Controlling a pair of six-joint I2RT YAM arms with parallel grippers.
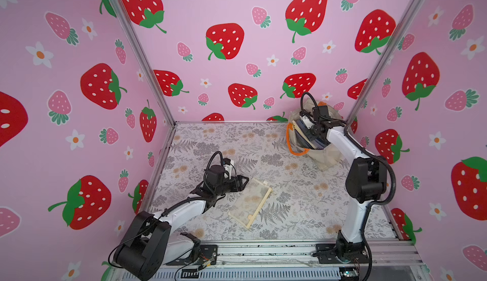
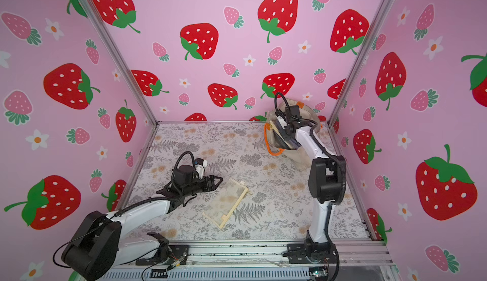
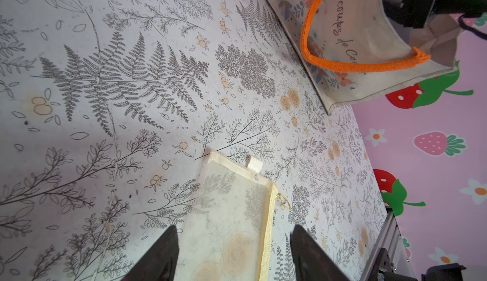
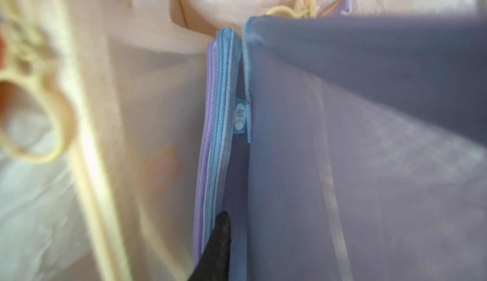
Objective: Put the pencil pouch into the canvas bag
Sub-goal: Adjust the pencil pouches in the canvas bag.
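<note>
A cream mesh pencil pouch (image 1: 249, 203) (image 2: 226, 200) lies flat on the floral table near the middle. My left gripper (image 1: 246, 180) (image 3: 234, 227) hovers open at its corner, and the pouch (image 3: 232, 240) lies below between the two spread fingers. The canvas bag (image 1: 326, 158) (image 2: 303, 161) (image 3: 369, 63) stands at the back right with an orange handle (image 1: 292, 147) hanging out. My right gripper (image 1: 305, 126) (image 4: 237, 219) is inside the bag. One of its fingers (image 4: 220, 240) presses against a blue-grey mesh pouch (image 4: 342, 161); the other finger is hidden behind that pouch.
Other pouches stand in the bag: a purple-and-blue zipper edge (image 4: 216, 134) and a cream one with a ring pull (image 4: 87, 161). Pink strawberry walls (image 1: 237, 55) close three sides. A metal rail (image 1: 263, 252) runs along the front edge.
</note>
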